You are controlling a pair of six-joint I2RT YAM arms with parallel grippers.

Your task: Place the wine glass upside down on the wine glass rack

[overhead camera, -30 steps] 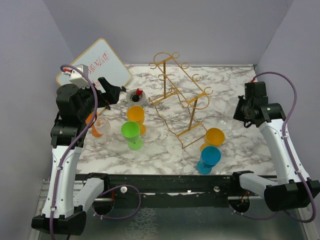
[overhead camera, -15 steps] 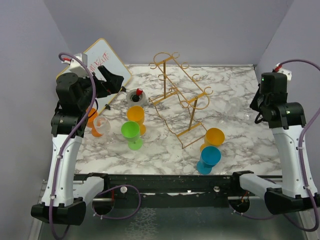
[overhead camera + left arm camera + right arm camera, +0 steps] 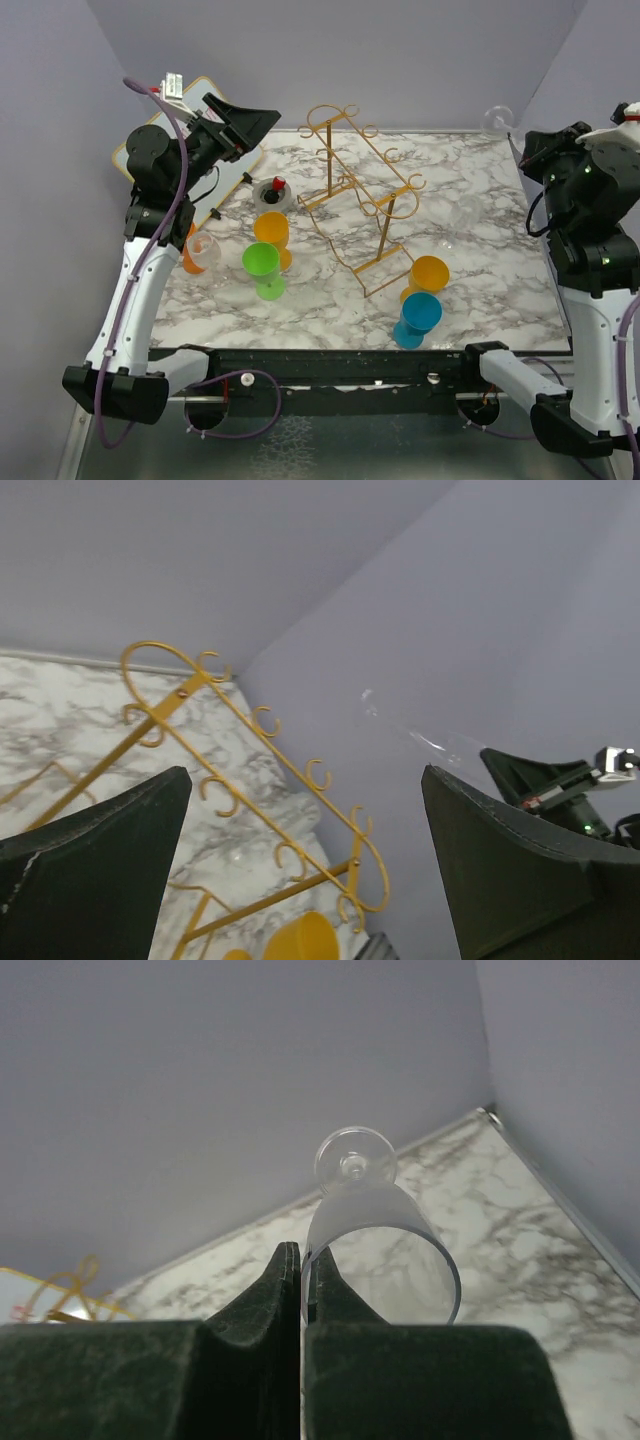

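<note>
while the right gripper (image 3: pixel 301 1265) pinches the wine glass (image 3: pixel 372 1210) rim, the left gripper (image 3: pixel 305 772) gapes wide — empty.

The wine glass rack (image 3: pixel 345 185) is gold, the wine glass (image 3: pixel 378 1225) clear, the table (image 3: pixel 480 190) grey-veined white marble.

This is a robot test cell in a laboratory. Plain grey-violet panels (image 3: pixel 400 50) close in a marble-patterned table (image 3: pixel 480 180) at the left, top and right of the frame. Two robot arms, left (image 3: pixel 140 290) and right (image 3: pixel 590 300), are bolted to a black rail (image 3: pixel 330 365) along the bottom, with purple cables (image 3: pixel 250 373) looped beside it. A whiteboard (image 3: pixel 238 168) leans at upper left. Coloured goblets (image 3: pixel 260 262) stand mid-table.
</note>
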